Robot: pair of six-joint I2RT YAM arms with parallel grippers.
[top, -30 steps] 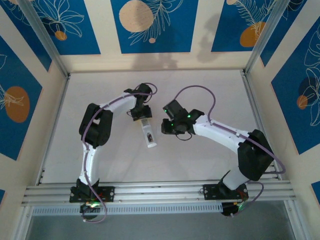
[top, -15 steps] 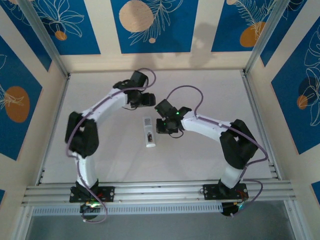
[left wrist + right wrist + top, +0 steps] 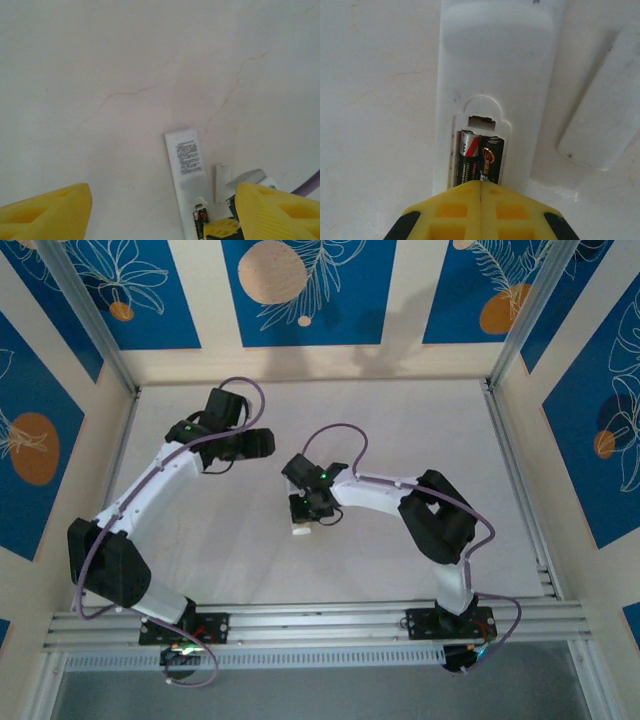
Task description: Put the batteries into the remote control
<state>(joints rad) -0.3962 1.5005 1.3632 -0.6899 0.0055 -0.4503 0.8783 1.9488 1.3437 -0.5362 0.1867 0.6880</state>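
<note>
left gripper (image 3: 162,200) hangs with jaws spread wide, well apart from the work, which leaves room for the other arm. remote control (image 3: 495,75) lies face down on the table (image 3: 100,75), compartment uncovered, both batteries (image 3: 479,159) seated side by side inside. right gripper (image 3: 481,197), fingers pressed together and holding nothing, stands over their near ends, probably to push them home. detached cover (image 3: 602,115) lies just beside.

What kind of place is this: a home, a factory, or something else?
Probably a lab test cell, not a home: a white table fenced by aluminium rails, printed blue wall panels around it, and the left arm and right arm bolted at its near edge.
</note>
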